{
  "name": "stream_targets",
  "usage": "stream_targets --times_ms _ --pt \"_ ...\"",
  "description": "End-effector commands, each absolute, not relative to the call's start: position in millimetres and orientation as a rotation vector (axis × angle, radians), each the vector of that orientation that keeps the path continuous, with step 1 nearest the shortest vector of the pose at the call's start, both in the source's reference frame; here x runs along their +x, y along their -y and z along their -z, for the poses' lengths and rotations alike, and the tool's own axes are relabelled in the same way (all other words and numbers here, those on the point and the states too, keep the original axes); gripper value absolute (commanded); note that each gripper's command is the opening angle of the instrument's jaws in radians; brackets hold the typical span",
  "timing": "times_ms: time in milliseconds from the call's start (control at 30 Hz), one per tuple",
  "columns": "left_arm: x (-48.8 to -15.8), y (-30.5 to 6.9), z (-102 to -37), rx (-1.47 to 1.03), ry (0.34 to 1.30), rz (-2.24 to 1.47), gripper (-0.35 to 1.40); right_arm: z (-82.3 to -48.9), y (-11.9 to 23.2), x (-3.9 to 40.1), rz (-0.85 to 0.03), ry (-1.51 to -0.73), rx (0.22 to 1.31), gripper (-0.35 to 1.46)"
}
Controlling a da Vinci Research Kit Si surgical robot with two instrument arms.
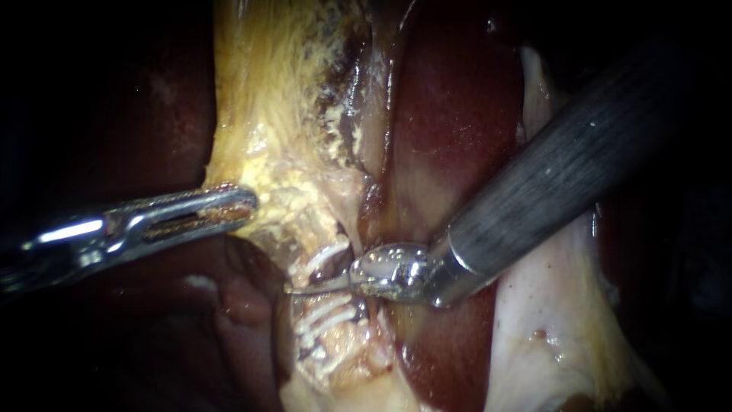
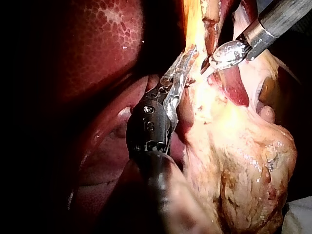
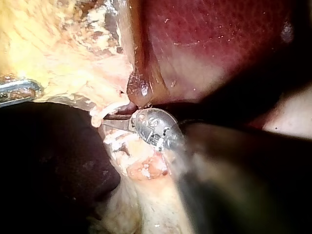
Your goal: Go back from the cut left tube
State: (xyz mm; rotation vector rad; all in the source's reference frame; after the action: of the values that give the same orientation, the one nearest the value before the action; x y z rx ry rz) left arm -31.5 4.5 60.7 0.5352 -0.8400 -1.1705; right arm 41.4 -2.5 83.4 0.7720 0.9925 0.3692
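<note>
- White clips sit in two groups on the clipped tube, low and centre in the endoscope view: an upper group and a lower group.
- Right instrument: its shaft enters from the upper right, and its thin blades point left across the tube, into the space between the two clip groups. The blades lie together as a single sliver, with nothing seen held between them. They cover the tube at that spot, so the cut itself cannot be made out.
- Left instrument: it enters from the left at mid-height, with its jaws clamped on the edge of the yellow fatty tissue. The left wrist view shows the same hold, with the other instrument's tip just beside it.
- Dark red liver lies right of centre, behind the right shaft. In the right wrist view it lies above and beyond the right instrument's steel wrist.
- Step in hand, as judged: withdrawal has not begun, since the blade tips are at the tube.
- Next move, as judged: draw the blades back along the shaft's own line, toward the upper right, keeping them together so that they snag neither clip group. The left hold should keep the tissue taut.
</note>
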Motion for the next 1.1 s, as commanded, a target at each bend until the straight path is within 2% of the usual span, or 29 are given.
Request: stream_targets --times_ms 33,167,300,500,633,933,1067,1100 --pt "-31.5 -4.5 -60.7 0.535 0.84 1.17 -0.35 -83.4 2.5 41.3 -0.37 -0.994 0.771 -0.35" --pt "-31.5 -4.4 -60.7 0.535 0.84 1.17 -0.35 -83.3 2.6 41.0 -0.368 -0.994 0.772 -0.35" --pt "-31.4 -4.4 -60.7 0.535 0.84 1.17 -0.35 -83.2 2.7 40.9 -0.367 -0.994 0.773 0.29" --pt "-31.4 -4.5 -60.7 0.536 0.84 1.17 -0.35 -83.1 2.8 40.9 -0.373 -0.995 0.762 0.77" --pt "-31.3 -4.5 -60.7 0.536 0.84 1.169 -0.35 -83.1 2.8 40.8 -0.387 -0.995 0.741 1.01" --pt "-31.2 -4.6 -61.0 0.537 0.841 1.168 -0.35 -82.1 3.3 40.2 -0.392 -0.991 0.741 1.18" --pt "-30.9 -4.8 -61.3 0.539 0.841 1.166 -0.35 -80.9 4.2 39.7 -0.332 -1.016 0.719 1.31" --pt "-30.8 -4.8 -61.3 0.539 0.841 1.165 -0.35 -80.5 4.5 39.4 -0.295 -1.029 0.698 1.33"
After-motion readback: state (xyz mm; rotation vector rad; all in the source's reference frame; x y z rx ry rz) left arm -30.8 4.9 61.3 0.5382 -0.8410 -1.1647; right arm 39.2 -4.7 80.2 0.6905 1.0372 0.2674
